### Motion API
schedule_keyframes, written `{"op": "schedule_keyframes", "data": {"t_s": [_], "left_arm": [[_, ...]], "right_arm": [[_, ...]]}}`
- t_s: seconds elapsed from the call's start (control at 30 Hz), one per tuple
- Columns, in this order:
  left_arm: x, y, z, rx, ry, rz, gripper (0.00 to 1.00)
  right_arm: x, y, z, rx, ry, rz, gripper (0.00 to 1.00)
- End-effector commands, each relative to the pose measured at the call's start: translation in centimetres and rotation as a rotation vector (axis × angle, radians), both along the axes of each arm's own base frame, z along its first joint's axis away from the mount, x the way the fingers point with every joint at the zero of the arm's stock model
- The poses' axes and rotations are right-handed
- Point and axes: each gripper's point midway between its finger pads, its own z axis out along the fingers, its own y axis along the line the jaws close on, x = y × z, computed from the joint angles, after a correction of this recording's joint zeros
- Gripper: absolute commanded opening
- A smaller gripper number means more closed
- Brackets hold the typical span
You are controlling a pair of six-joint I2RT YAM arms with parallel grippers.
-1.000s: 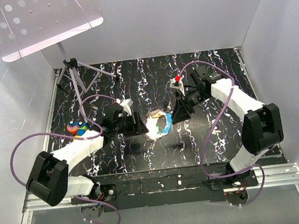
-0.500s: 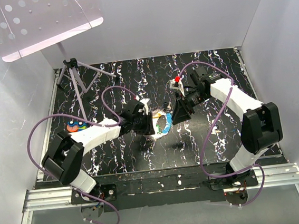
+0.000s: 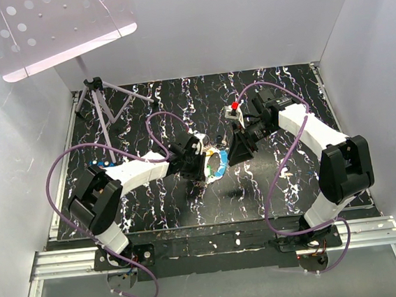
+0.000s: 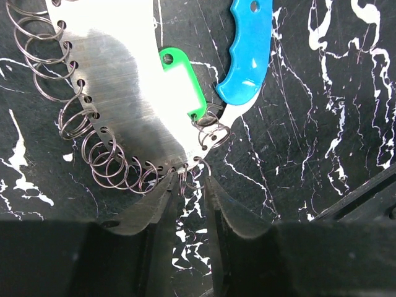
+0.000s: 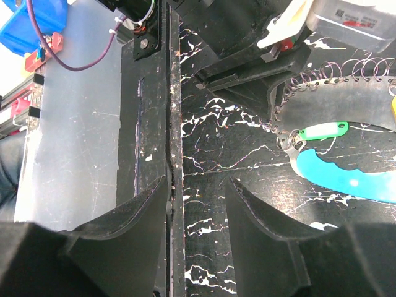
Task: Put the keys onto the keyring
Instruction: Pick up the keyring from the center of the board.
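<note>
Evidently little is done: one green tag [image 4: 180,83] appears hung at the ringed metal plate's [image 4: 117,74] tip. Just below that tip, a keyring [image 4: 185,179] is straddled by the left gripper's [image 4: 187,189] narrowly parted jaws. The right gripper's [image 5: 198,204] jaws are held apart, empty.

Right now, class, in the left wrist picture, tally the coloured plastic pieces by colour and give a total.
Green tag: 1
Blue handle: 1
Total: 2
</note>
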Motion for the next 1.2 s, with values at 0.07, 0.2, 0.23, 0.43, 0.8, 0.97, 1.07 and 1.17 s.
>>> {"op": "schedule_keyframes", "data": {"t_s": [0.07,0.2,0.23,0.43,0.8,0.97,1.07,1.17], "left_arm": [[0.4,-0.6,1.0,0.003,-0.024,-0.026,0.22],[0.2,-0.5,0.8,0.01,-0.019,-0.029,0.2],[0.2,-0.5,0.8,0.01,-0.018,-0.031,0.19],[-0.1,-0.7,0.4,0.014,-0.003,-0.042,0.18],[-0.4,-0.6,-0.2,0.034,0.014,-0.047,0.16],[-0.5,-0.5,-0.3,0.047,0.013,-0.046,0.17],[-0.4,-0.4,-0.3,0.051,0.013,-0.042,0.18],[-0.4,-0.4,-0.2,0.053,0.009,-0.039,0.19]], "right_arm": [[0.6,0.3,1.0,0.022,-0.034,0.01,0.5],[0.5,0.3,0.9,0.021,-0.031,0.011,0.5],[0.5,0.3,1.0,0.021,-0.032,0.011,0.5],[0.5,0.3,1.0,0.02,-0.031,0.012,0.5],[0.4,0.3,1.1,0.022,-0.033,0.014,0.5],[0.4,0.3,1.0,0.024,-0.029,0.017,0.5],[0.4,0.3,1.1,0.025,-0.031,0.017,0.5],[0.3,0.3,1.1,0.025,-0.029,0.019,0.5]]}}
